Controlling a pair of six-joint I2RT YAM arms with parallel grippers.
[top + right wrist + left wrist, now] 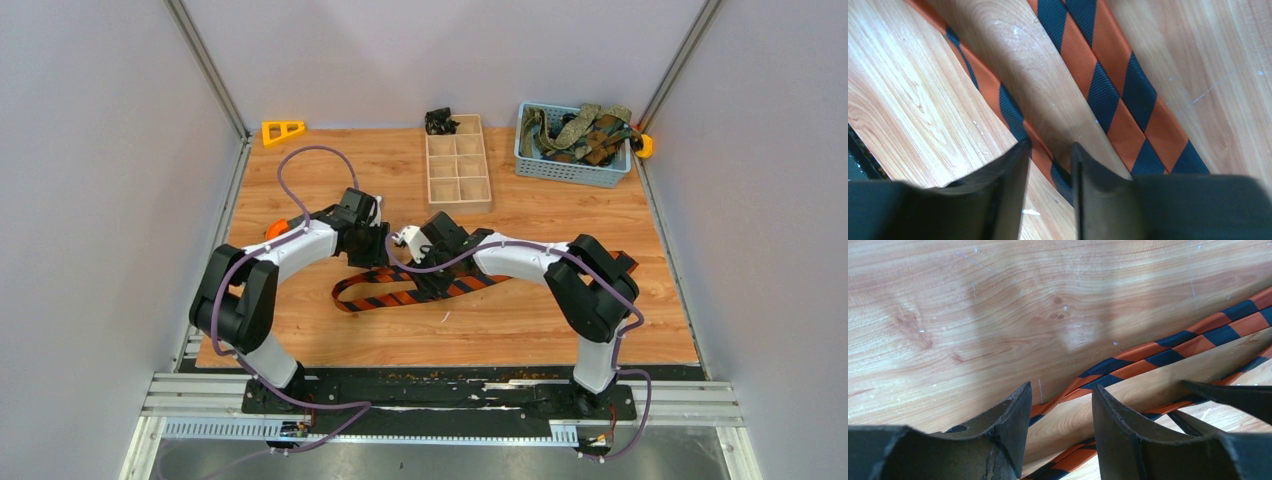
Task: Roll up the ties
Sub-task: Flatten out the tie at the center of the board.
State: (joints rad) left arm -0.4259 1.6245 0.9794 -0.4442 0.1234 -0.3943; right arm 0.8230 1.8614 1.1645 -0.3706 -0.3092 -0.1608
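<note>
End effector on right (1050, 146) straddles the striped tie (1012, 114), seen from overhead.

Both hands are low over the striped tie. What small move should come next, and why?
Probably close the right hand on the narrow strand of the orange and navy striped tie: that strand runs into the gap between its jaws, which stand apart. The left hand also straddles a strand with jaws apart, so nothing looks pinched yet.

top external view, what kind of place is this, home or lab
Probably a robotics lab test cell, not a home: grey panel walls enclose a wooden table, and the left arm and right arm are bolted to metal rails at its edge.
</note>
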